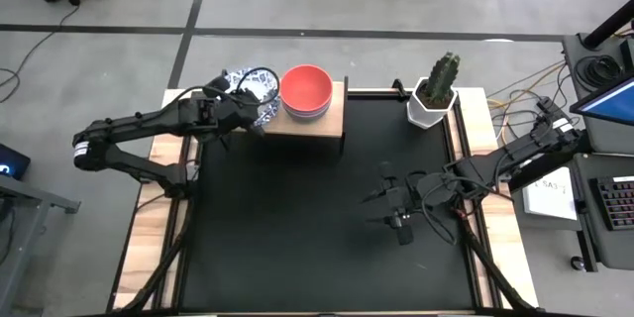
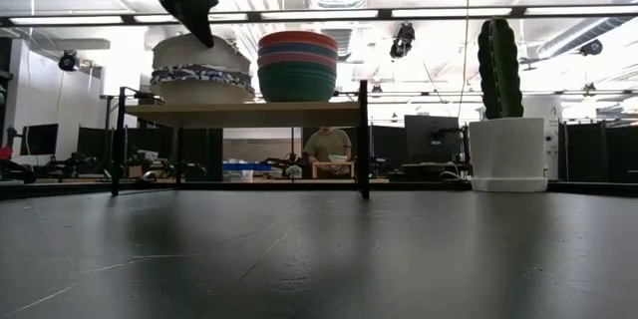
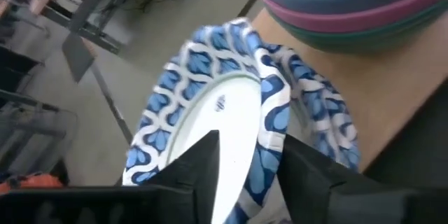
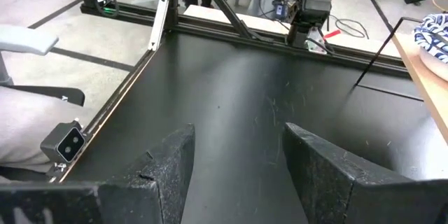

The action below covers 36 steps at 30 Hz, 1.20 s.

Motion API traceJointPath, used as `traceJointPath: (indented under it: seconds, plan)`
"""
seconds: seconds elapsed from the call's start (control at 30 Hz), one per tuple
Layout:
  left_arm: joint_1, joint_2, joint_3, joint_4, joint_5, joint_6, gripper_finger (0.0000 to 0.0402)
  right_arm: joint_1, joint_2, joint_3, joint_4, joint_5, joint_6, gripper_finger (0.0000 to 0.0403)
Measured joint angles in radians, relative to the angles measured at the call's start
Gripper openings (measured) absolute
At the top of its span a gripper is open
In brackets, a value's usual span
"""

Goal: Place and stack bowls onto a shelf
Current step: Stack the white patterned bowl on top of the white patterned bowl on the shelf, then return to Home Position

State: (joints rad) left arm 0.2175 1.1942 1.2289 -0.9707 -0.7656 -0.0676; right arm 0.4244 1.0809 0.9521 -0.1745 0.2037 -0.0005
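A stack of white bowls with blue-patterned rims stands on the left part of the wooden shelf. Beside it stands the coloured stack, green at the bottom and red on top. My left gripper is at the shelf's left end, shut on the top patterned bowl, which sits tilted on the bowls beneath it. My right gripper hovers open over the black mat, right of centre, with its fingers touching nothing. My left gripper holds the top patterned bowl by its rim on the side toward the table's near edge. One finger is inside the bowl and the other outside its wall. The fingers slant down from above. The bowl is tilted, resting on the stack below.
A white hexagonal pot with a cactus stands at the mat's far right corner, right of the shelf. The black mat lies bare between shelf and near edge. A person sits far behind the table in the room.
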Motion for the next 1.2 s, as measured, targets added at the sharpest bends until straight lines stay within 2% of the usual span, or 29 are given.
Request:
traceJointPath:
  seconds: [0.23, 0.47, 0.63, 0.8, 0.97, 1.1, 1.2]
  plan:
    - [-0.001, -0.006, 0.019, 0.011, 0.196, -0.021, 0.0172, 0.000, 0.000, -0.004, 0.000, 0.000, 0.007, 0.0206]
    - [-0.013, -0.019, 0.087, 0.005, 0.211, -0.040, 0.0201, 0.000, 0.000, -0.010, 0.003, 0.000, -0.003, 0.0206]
    - [-0.123, -0.082, 0.045, 0.082, 0.279, -0.111, 0.0199, -0.001, -0.001, -0.077, 0.070, 0.000, -0.128, 0.0206]
    - [-0.363, -0.178, -0.126, 0.335, 0.285, -0.091, 0.0193, -0.036, -0.057, -0.194, 0.207, -0.010, -0.198, 0.0206]
    - [-0.578, -0.279, -0.399, 0.697, 0.286, 0.101, 0.0187, -0.140, -0.174, -0.340, 0.337, -0.077, -0.188, 0.0206]
    - [-0.616, -0.369, -0.588, 0.938, 0.286, 0.181, 0.0177, -0.244, -0.273, -0.440, 0.351, -0.089, -0.121, 0.0204]
    - [-0.588, -0.449, -0.687, 1.021, 0.285, 0.198, 0.0162, -0.294, -0.344, -0.510, 0.348, -0.105, -0.099, 0.0197]
